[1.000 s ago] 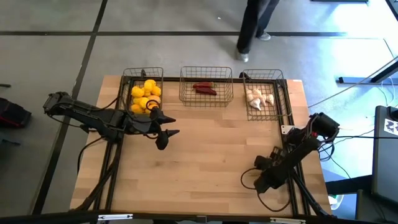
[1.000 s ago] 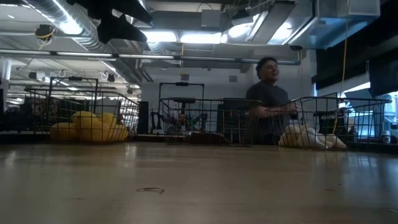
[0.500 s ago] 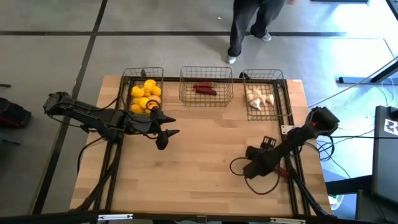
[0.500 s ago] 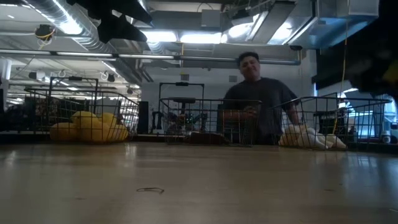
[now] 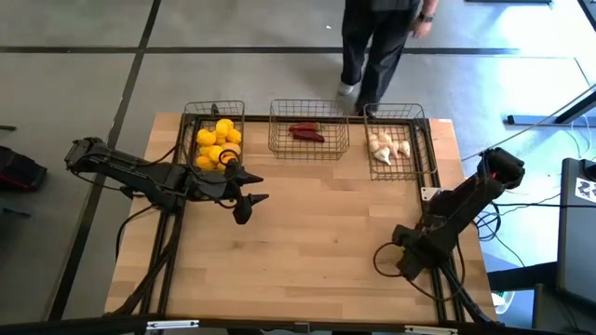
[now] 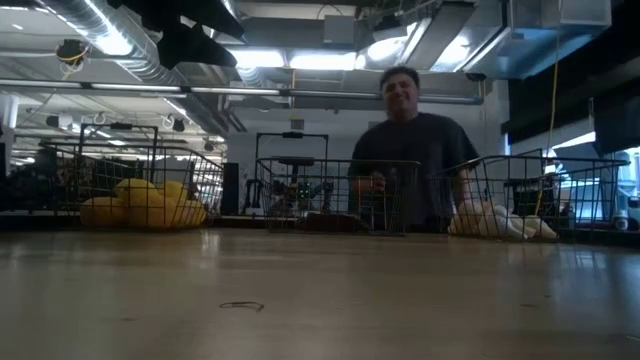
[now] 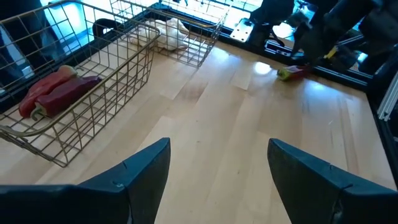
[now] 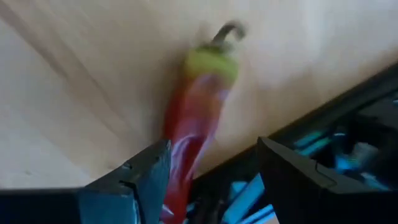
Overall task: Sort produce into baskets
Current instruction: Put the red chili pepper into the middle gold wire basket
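Three wire baskets stand along the far edge. The left basket (image 5: 215, 138) holds yellow lemons, the middle one (image 5: 308, 130) red chili peppers (image 7: 59, 92), and the right one (image 5: 393, 144) whitish garlic. One red chili pepper (image 8: 199, 115) with a green stalk end lies flat on the wood by the table's right edge. My right gripper (image 5: 406, 260) hangs open above it, pointing down, fingers to either side and clear of it. My left gripper (image 5: 248, 202) is held open above the table, near the lemon basket, with nothing between its fingers.
A person (image 5: 377, 42) stands on the floor just beyond the far edge, behind the middle and right baskets. The table's dark metal frame and cables (image 8: 323, 162) run right beside the loose chili. Bare wood (image 5: 317, 233) lies between the two arms.
My right gripper has swung toward the table's middle and then back toward the right edge, rising a little, and now stands over the loose chili. The person behind the table has walked closer to the baskets.
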